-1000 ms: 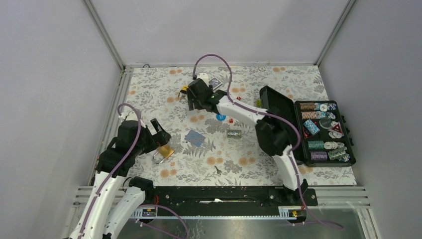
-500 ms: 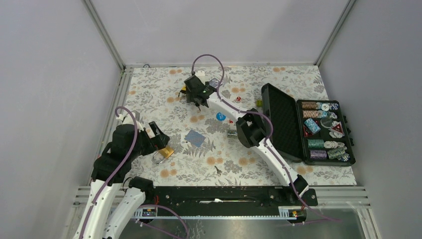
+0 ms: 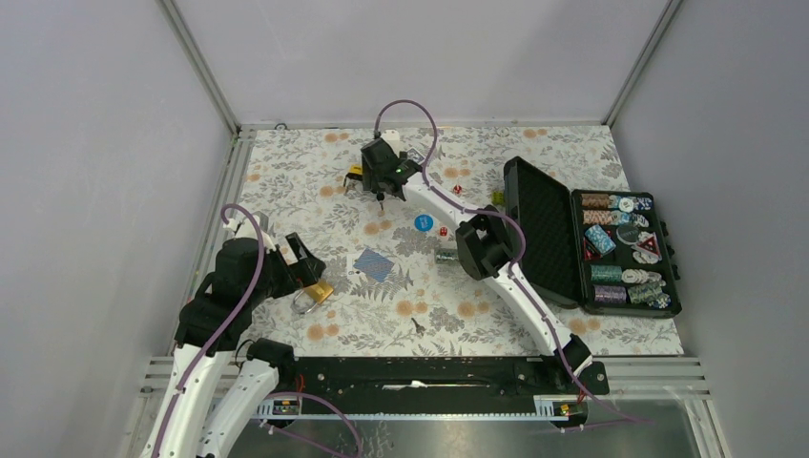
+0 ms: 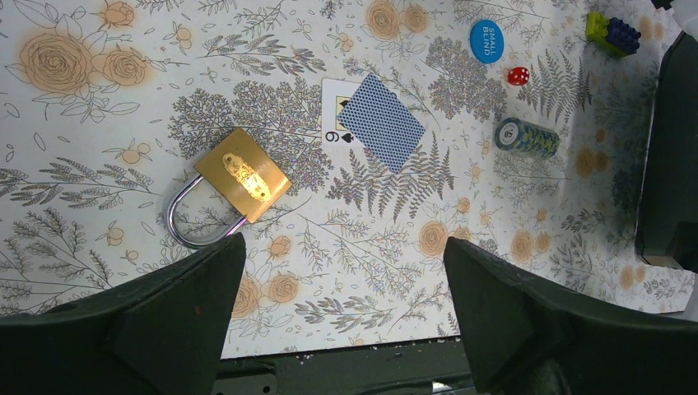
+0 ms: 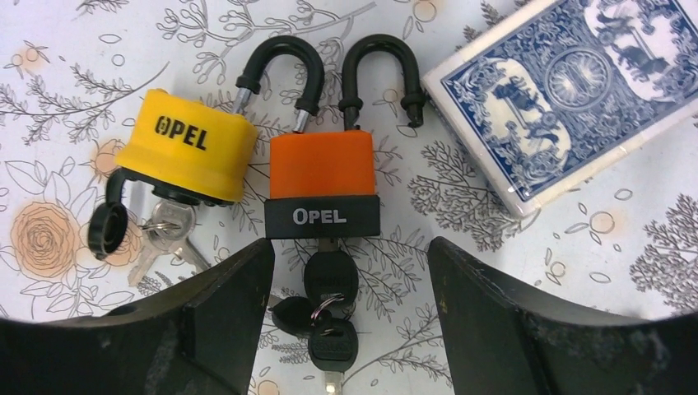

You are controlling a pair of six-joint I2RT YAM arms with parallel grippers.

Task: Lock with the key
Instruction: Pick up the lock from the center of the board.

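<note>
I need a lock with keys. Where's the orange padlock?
Right wrist view: the orange padlock lies between the yellow padlock and the card deck, just ahead of the right claw.

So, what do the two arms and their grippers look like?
The left arm and right arm have white links and black joints; a purple cable loops along each. The left gripper and right gripper are black, each with two broad tapering fingers. I see no markings.

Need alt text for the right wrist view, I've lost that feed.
An orange OPEL padlock lies centred just ahead of the open right gripper, its black shackle unlatched and a key with spare keys in its base. A yellow OPEL padlock lies to its left, a blue card deck upper right.
</note>
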